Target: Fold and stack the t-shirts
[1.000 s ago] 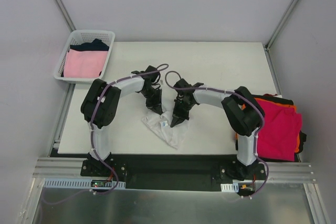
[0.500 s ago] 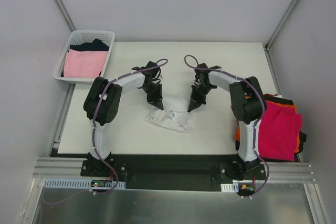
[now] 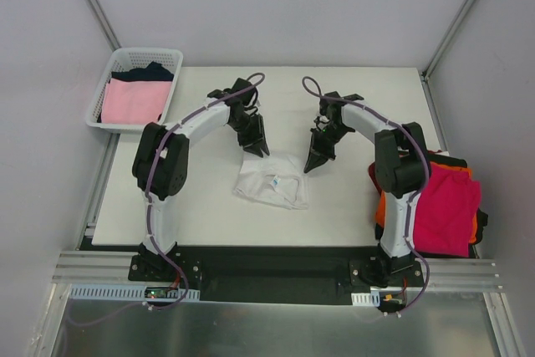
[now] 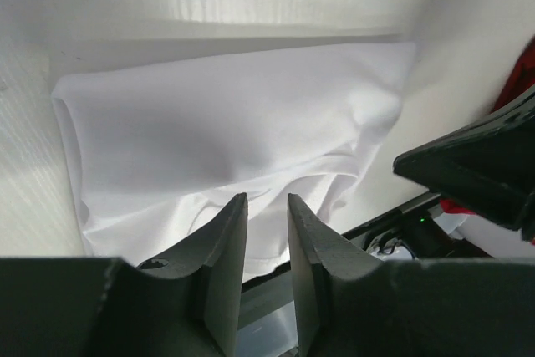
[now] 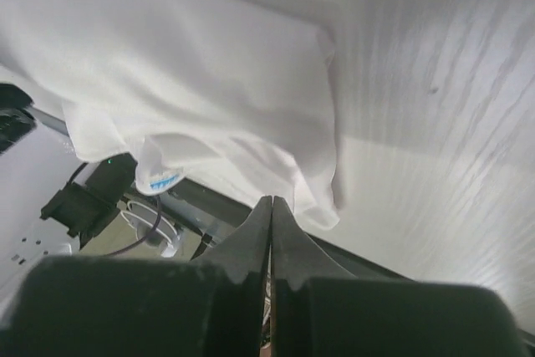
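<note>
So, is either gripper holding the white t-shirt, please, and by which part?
Nothing appears held: the white t-shirt lies flat, the left gripper open above it, the right gripper shut with no cloth visible in it.

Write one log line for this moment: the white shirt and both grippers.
white t-shirt: on table, unheld | left gripper: open, empty | right gripper: shut, empty

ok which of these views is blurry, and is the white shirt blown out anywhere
Top external: sharp, evenly lit, white t-shirt low in contrast against the pale table. Left wrist: shirt folds show through soft shading; bright glare band on the table behind. Right wrist: streaky blur across the table, shirt edges soft.
</note>
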Motion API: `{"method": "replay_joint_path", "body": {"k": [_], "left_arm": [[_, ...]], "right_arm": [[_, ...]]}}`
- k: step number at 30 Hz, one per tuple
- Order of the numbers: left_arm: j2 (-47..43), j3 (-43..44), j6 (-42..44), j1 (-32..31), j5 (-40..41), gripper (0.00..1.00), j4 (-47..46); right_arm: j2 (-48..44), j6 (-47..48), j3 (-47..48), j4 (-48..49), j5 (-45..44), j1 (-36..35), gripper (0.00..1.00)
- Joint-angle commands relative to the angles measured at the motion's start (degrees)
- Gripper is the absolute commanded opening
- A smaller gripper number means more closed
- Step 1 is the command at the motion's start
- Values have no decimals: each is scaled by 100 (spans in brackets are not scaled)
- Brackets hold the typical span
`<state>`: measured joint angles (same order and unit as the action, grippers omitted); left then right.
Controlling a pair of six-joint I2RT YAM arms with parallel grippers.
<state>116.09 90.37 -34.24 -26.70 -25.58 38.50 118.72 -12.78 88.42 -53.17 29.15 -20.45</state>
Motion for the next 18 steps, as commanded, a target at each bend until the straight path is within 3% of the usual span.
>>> {"method": "replay_joint_path", "body": {"k": [1, 5, 13, 18], "left_arm": [[-367, 490, -338, -90, -88, 27, 587], [-535, 456, -294, -64, 238, 30, 886], [-351, 261, 180, 24, -131, 1, 1264], [-175, 209, 312, 156, -9, 0, 1371]], "right_arm": [[-472, 460, 254, -765, 372, 76, 2], [-429, 723, 263, -844, 566, 146, 2], [-77, 417, 535, -739, 514, 225, 1], [37, 319, 790, -826, 408, 295, 1]]}}
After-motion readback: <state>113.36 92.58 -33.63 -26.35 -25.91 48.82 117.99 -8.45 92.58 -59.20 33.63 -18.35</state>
